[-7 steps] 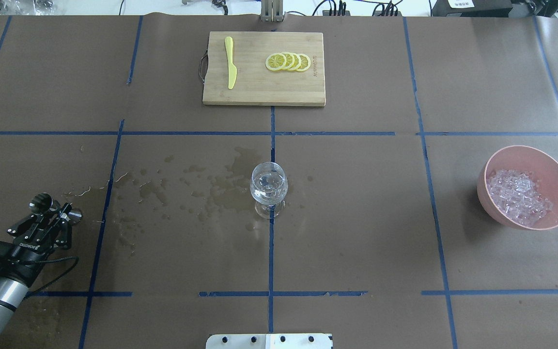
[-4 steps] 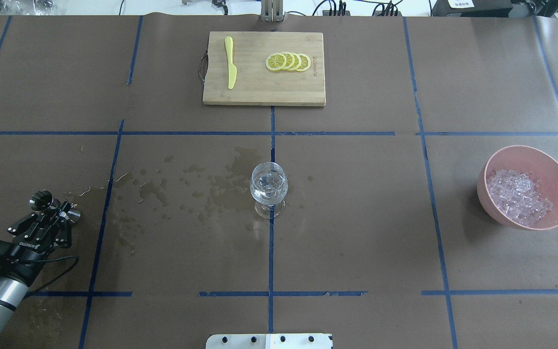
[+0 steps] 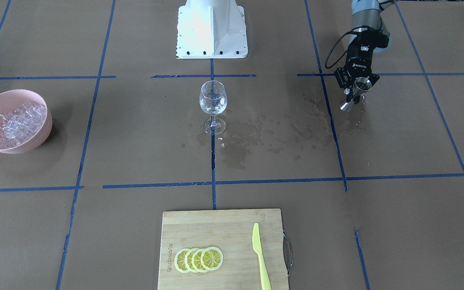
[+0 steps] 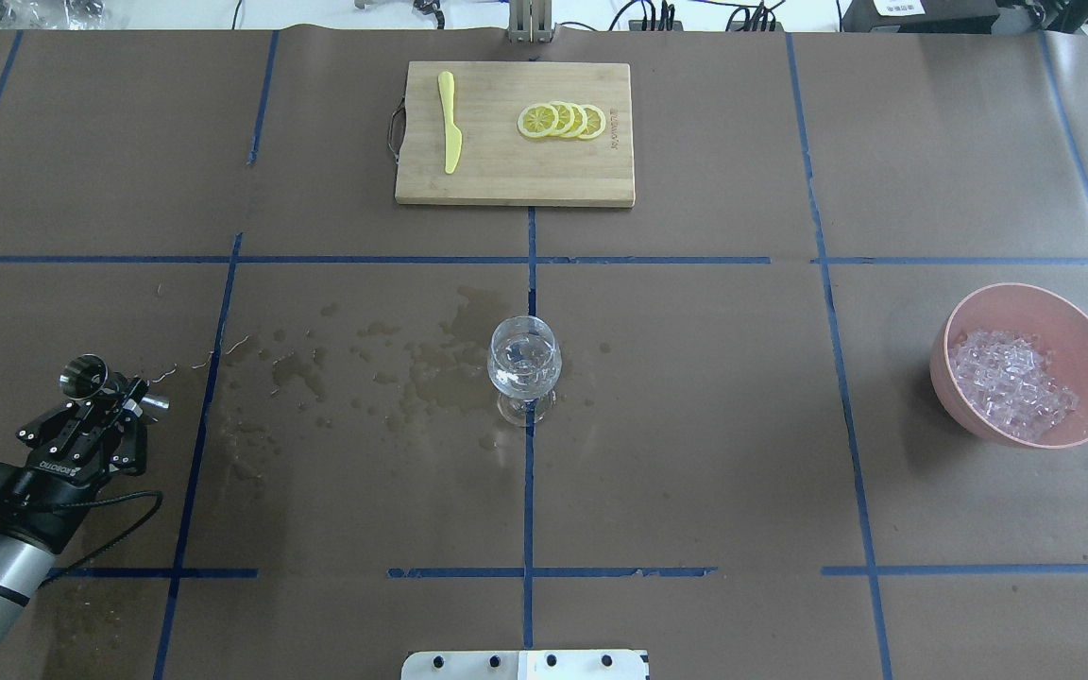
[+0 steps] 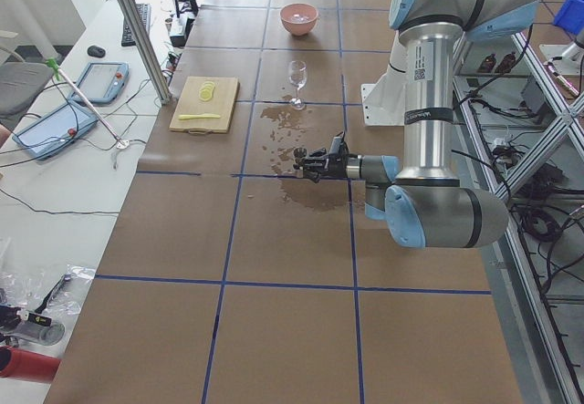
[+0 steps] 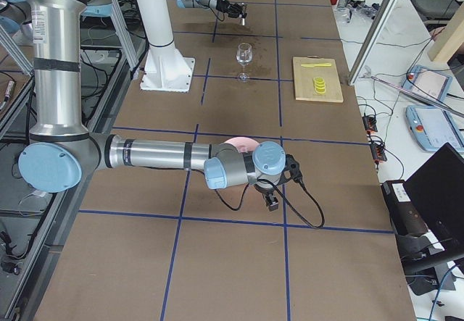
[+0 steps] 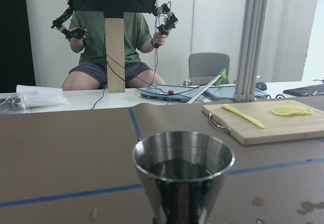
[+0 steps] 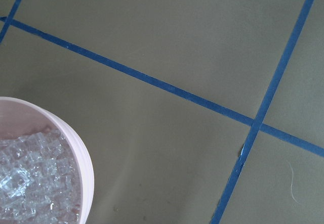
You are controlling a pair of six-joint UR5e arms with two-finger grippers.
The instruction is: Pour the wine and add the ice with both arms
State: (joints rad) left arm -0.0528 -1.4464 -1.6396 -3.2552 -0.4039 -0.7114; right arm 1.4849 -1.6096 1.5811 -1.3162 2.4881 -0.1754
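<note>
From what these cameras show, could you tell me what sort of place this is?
Most likely a robotics lab staged as a drinks bench: a table gridded with blue tape, a seated operator holding controllers, and the left gripper holding a steel jigger.

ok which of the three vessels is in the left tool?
The steel jigger, clamped in the left tool; the wine glass and pink bowl stand free on the table.

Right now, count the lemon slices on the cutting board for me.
4 lemon slices, overlapping in one row on the wooden cutting board, right of the yellow knife in the overhead view. Another tucked underneath cannot be ruled out.
</note>
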